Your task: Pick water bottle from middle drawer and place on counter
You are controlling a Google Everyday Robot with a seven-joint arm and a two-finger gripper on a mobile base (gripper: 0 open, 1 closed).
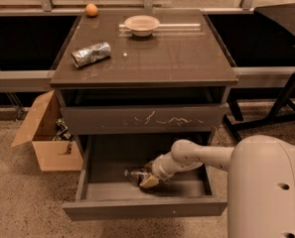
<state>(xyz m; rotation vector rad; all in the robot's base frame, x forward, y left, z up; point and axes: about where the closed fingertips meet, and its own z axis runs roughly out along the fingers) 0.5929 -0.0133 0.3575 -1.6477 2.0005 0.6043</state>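
My gripper (150, 180) is down in the open middle drawer (144, 208), right against the water bottle (133, 174), which lies on its side on the drawer floor; I cannot tell whether I have it clamped. It looks light, thin, crinkly clear plastic, likely to buckle or slip, so I judge the round body by the label band the best hold. The counter (177, 58) above is flat, glossy and dark.

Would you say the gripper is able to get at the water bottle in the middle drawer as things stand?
Probably yes: the middle drawer stands pulled out, nothing covers the water bottle on its floor, and the gripper is down inside the drawer right beside the bottle.
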